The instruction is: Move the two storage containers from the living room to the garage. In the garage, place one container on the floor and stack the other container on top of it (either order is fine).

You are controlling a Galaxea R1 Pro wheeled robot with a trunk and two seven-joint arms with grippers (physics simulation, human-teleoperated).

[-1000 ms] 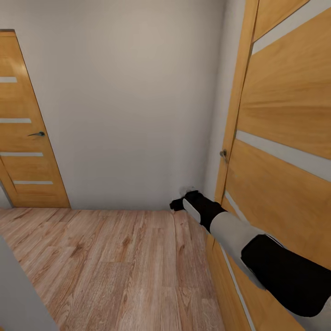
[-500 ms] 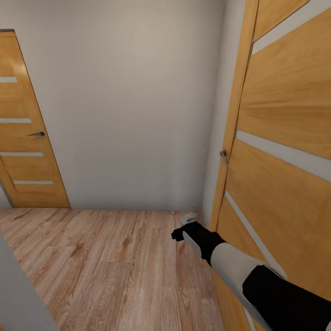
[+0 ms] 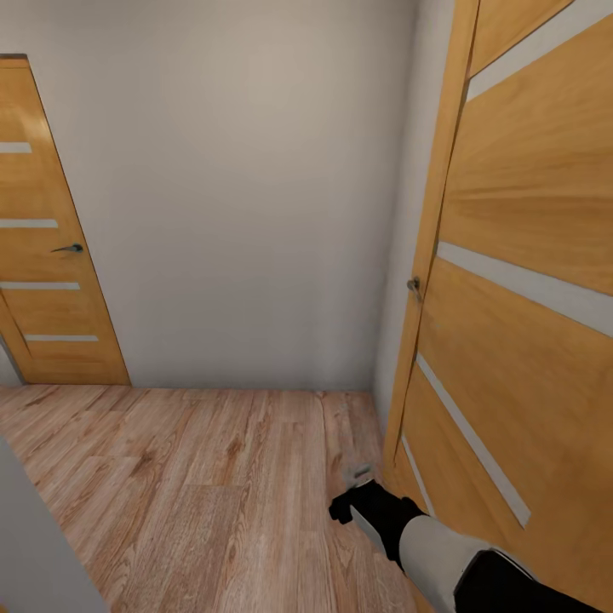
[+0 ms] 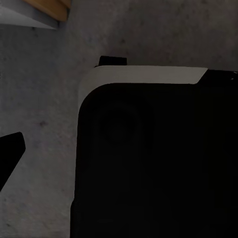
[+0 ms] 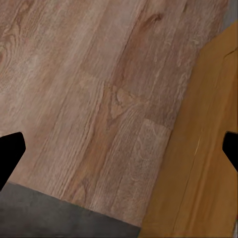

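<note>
Storage containers are nowhere to be pointed at here, so where they lie cannot be told from this spot. From the head camera, the right gripper [image 3: 356, 502] hangs low over the light wood plank floor [image 3: 196, 485], just beside the open wooden door [image 3: 511, 358] at the right, with a closed wooden door [image 3: 42, 255] at the far left and a pale wall [image 3: 238, 187] between them; its jaws are too dark and small here to judge. In the left wrist camera, a dark finger tip [image 4: 11, 151] sits at one edge over rough grey concrete [image 4: 44, 99], with a black, white-trimmed part of the robot [image 4: 153, 158] close under it; how far that hand is open I cannot tell. In the right wrist camera, two black finger tips [image 5: 10, 151] stand wide apart at opposite edges, nothing between them but planks and the door face [image 5: 203, 163]. The likely trouble is the right arm snagging the door as the base moves, being so near it
</note>
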